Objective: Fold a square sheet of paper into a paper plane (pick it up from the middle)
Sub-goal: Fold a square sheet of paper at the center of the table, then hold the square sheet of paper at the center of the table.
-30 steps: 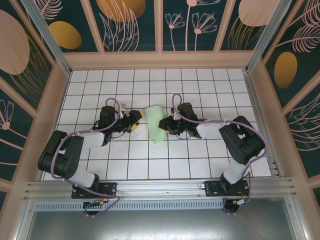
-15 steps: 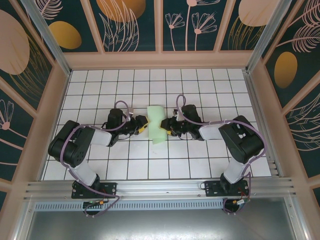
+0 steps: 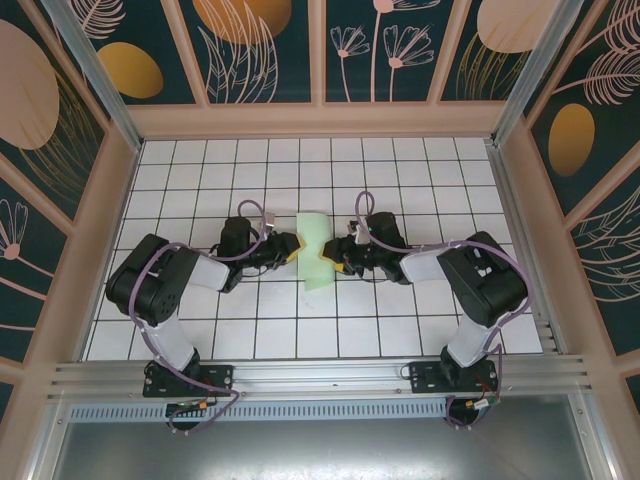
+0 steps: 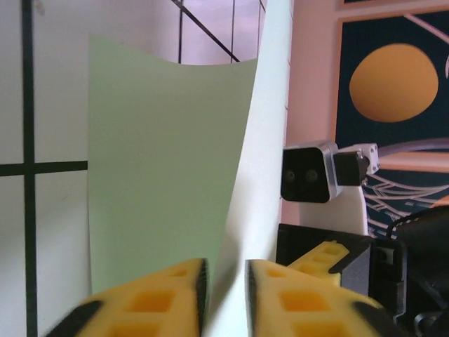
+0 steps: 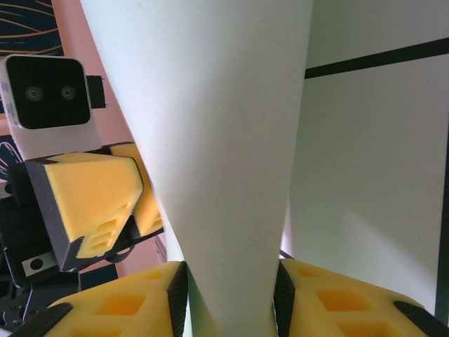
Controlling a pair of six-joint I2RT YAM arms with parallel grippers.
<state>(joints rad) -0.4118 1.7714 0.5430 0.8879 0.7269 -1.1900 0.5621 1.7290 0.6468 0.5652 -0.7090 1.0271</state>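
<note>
Left wrist view has the left gripper (image 4: 226, 284) pinched almost closed on an edge of the square sheet of paper (image 4: 161, 175), while the right gripper (image 5: 230, 288) clasps a bulging curl of that sheet between its pads. The sheet stands bowed between both arms at the middle of the tiled table (image 3: 400, 330). No crisp crease or dart shape shows, so nearly all the folding looks left. Both pinch points run off the frames' lower edges, and from overhead curve and fold are hard to tell apart.
</note>
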